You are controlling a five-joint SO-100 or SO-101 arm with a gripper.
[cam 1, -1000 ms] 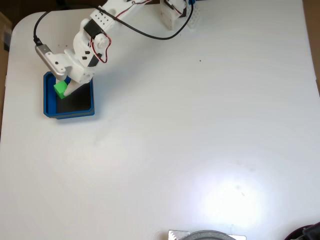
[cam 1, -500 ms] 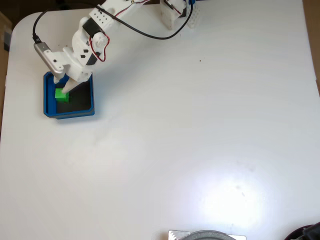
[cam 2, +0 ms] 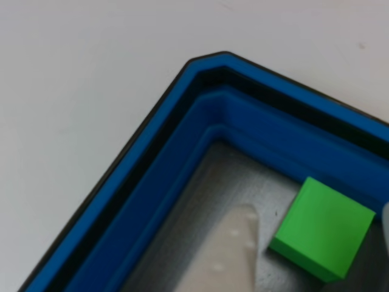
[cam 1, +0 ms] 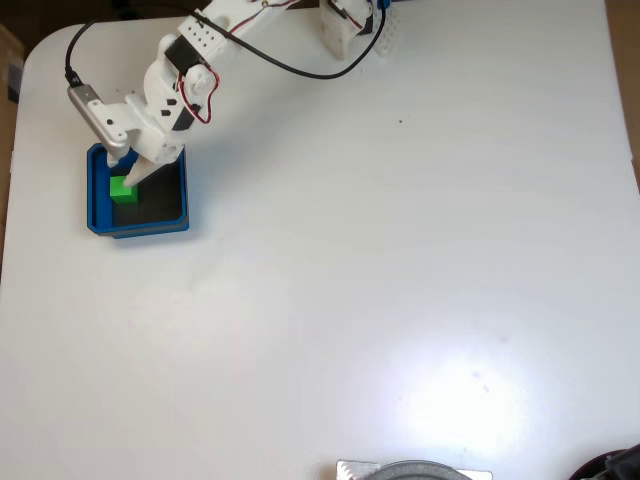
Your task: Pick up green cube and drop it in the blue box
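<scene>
Resting on the box's (cam 1: 137, 226) dark floor near a corner, the cube (cam 2: 323, 229) sat loose between the gripper's (cam 1: 124, 178) seemingly parted fingers (cam 2: 234, 249).

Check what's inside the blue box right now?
The green cube lies on the dark floor of the blue box, near its left wall in the fixed view. The gripper hangs open over it, covering part of the box's upper floor.
</scene>
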